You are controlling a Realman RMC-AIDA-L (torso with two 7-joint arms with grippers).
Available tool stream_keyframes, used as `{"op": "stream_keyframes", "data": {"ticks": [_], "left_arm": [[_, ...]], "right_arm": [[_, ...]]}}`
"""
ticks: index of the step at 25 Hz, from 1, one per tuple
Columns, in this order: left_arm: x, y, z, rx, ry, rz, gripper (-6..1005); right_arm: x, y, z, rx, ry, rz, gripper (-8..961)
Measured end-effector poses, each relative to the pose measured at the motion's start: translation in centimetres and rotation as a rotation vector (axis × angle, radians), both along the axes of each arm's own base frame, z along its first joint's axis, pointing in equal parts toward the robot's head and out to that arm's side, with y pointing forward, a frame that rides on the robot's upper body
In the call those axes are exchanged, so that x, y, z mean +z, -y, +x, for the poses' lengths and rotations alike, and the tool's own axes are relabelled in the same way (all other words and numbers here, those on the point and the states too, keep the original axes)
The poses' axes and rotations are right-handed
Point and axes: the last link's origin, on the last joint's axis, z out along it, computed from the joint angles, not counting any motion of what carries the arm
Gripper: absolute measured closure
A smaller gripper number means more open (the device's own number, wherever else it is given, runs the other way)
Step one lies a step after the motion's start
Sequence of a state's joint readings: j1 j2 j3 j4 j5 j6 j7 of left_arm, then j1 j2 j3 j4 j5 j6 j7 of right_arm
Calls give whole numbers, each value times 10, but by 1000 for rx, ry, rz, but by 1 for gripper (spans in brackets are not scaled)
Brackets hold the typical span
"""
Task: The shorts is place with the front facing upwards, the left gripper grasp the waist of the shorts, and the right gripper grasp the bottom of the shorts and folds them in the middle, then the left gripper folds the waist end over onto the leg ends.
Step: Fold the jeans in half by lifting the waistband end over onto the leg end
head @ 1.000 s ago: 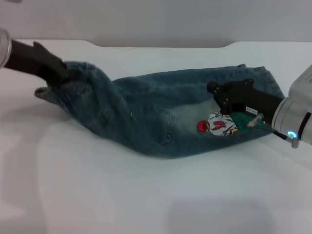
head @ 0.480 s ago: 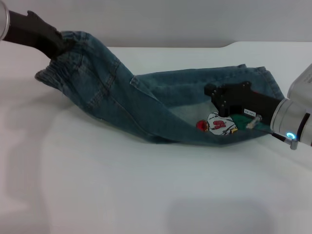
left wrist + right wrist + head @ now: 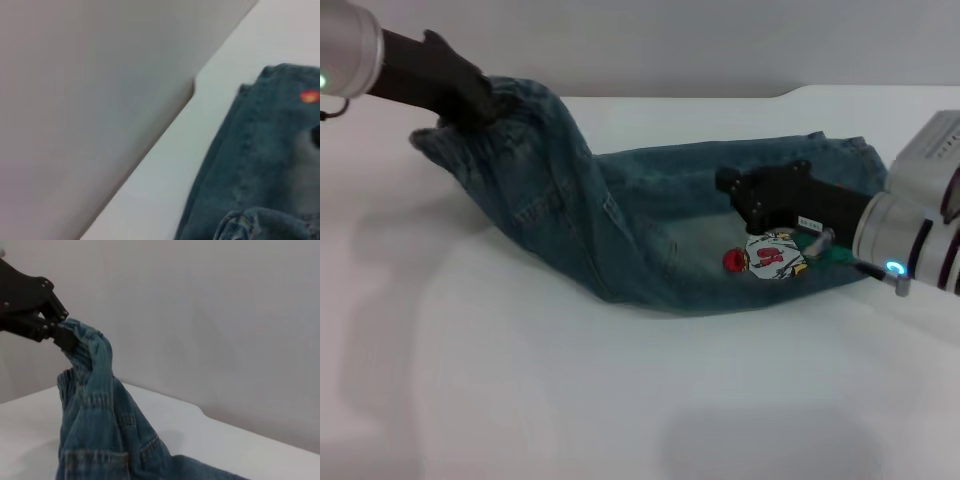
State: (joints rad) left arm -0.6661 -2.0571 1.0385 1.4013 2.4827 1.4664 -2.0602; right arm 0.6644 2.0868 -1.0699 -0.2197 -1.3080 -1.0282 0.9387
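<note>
The blue-green denim shorts [image 3: 650, 210] lie across the white table, folded lengthwise, with the embroidered cartoon figure [image 3: 775, 255] facing up. My left gripper [image 3: 485, 103] is shut on the puckered waist [image 3: 455, 145] and holds it lifted above the table at the far left. The right wrist view shows that same left gripper [image 3: 62, 335] pinching the raised waist [image 3: 75, 372], with the denim [image 3: 100, 435] hanging below. My right gripper [image 3: 735, 188] hovers over the leg part just above the figure. The leg ends [image 3: 860, 150] lie at the far right, partly hidden by the right arm. Denim [image 3: 270, 165] fills the lower right of the left wrist view.
The white table [image 3: 620, 400] spreads wide in front of the shorts. A grey wall [image 3: 640, 40] stands behind it, and the table's back edge steps up at a notch [image 3: 790, 92], which the left wrist view also shows as a notch [image 3: 194, 89].
My left gripper has carried the waist up and to the right, drawing the raised denim toward the legs. The right gripper has shifted slightly left over the shorts.
</note>
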Motion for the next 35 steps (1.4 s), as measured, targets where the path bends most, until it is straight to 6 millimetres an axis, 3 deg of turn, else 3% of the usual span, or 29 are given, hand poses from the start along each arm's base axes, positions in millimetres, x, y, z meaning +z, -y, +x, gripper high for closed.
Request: {"op": "stream_keyframes", "data": {"ticks": [12,35], "left_arm": [[-1,25,28,-170,48,-18,943],[-15,33,69,-371,64,-85,942]], "right_arm": [[-4,-11,-9,-6,23,6,955],[-23,-3,-28,46,-4,-103,955]]}}
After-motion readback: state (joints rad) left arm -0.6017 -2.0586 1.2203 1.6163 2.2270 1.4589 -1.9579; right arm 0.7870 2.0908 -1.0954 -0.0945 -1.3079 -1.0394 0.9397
